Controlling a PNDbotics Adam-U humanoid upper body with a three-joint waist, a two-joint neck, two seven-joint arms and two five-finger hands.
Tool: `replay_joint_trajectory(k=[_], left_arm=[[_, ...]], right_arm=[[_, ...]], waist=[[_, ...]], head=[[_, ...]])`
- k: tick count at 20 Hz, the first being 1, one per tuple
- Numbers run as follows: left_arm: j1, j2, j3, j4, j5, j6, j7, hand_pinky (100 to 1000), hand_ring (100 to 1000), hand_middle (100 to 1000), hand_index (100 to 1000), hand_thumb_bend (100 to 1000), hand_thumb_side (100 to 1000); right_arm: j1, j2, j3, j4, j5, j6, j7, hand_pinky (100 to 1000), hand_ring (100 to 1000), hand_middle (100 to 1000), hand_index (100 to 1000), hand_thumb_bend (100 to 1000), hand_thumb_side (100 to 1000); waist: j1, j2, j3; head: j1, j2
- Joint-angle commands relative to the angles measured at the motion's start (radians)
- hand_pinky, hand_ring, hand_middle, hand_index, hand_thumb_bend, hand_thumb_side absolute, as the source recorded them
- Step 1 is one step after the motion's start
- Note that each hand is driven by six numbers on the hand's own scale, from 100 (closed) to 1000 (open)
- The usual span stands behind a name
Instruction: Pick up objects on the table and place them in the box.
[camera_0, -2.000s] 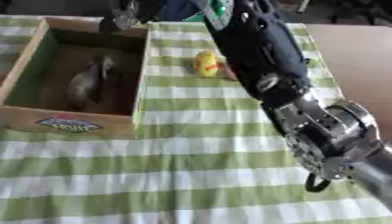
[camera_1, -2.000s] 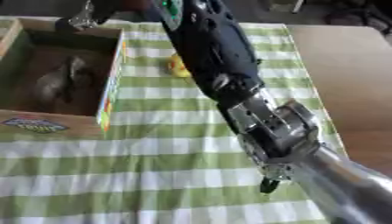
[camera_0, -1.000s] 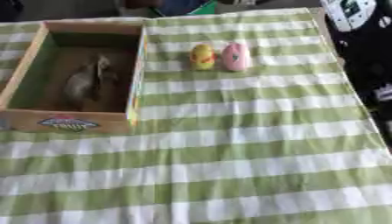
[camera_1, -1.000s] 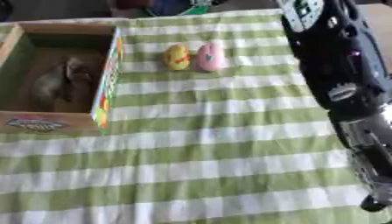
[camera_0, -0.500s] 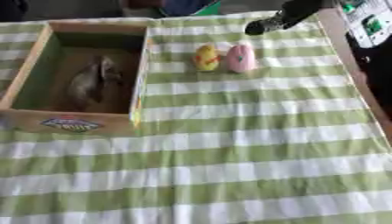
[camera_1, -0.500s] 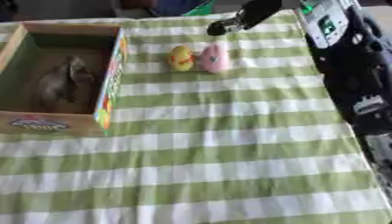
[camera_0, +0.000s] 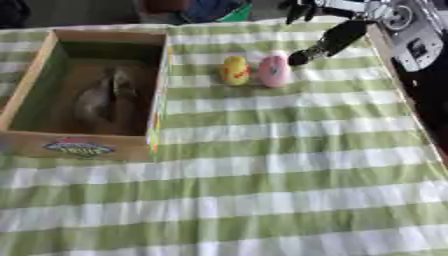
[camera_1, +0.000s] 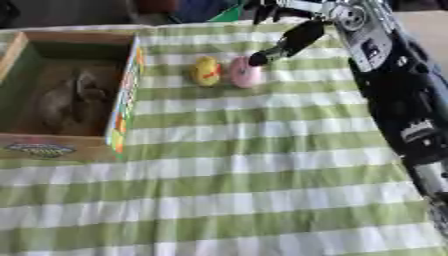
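A yellow toy (camera_0: 234, 70) and a pink toy (camera_0: 274, 71) stand side by side on the green-and-white checked cloth, right of the cardboard box (camera_0: 161, 95). A grey-brown object (camera_0: 101, 98) lies inside the box. My right hand (camera_1: 293, 39) reaches in from the upper right and hovers just above and to the right of the pink toy. It is open, with the thumb pointing down at the toy and the fingers spread further back. It holds nothing. My left hand shows in neither view.
My right forearm (camera_1: 394, 100) runs down the right side of the views, over the cloth's right edge. Bare brown tabletop (camera_1: 429, 25) shows beyond that edge. Dark and blue things lie past the far edge of the table.
My right arm swung from across the middle of the table out to the right. The hand has since come down from the top toward the pink toy. The toys have not moved.
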Motion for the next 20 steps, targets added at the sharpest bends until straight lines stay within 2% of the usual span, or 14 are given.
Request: replay_joint_trajectory(k=[1, 7, 20], left_arm=[[-0.006, 0.008, 0.005, -0.021, -0.005, -0.002, -0.006, 620, 744, 690, 754, 100, 990], [-0.009, 0.006, 0.004, -0.021, -0.006, 0.0, -0.009, 621, 744, 690, 754, 100, 991], [-0.012, -0.003, 0.001, -0.021, -0.008, 0.002, -0.017, 623, 745, 691, 754, 100, 998]], right_arm=[[-0.017, -0.008, -0.017, 0.022, 0.009, 0.01, -0.004, 761, 828, 718, 961, 708, 659], [-0.02, 0.012, -0.019, 0.069, 0.041, 0.008, -0.025, 759, 823, 715, 963, 700, 638], [-0.029, 0.045, -0.027, 0.148, 0.162, 0.016, -0.101, 751, 820, 691, 920, 617, 582]], waist=[[0.001, -0.016, 0.003], [0.0, -0.013, 0.007], [-0.002, 0.0, 0.018]], head=[[-0.004, -0.019], [-0.004, -0.026], [-0.007, -0.031]])
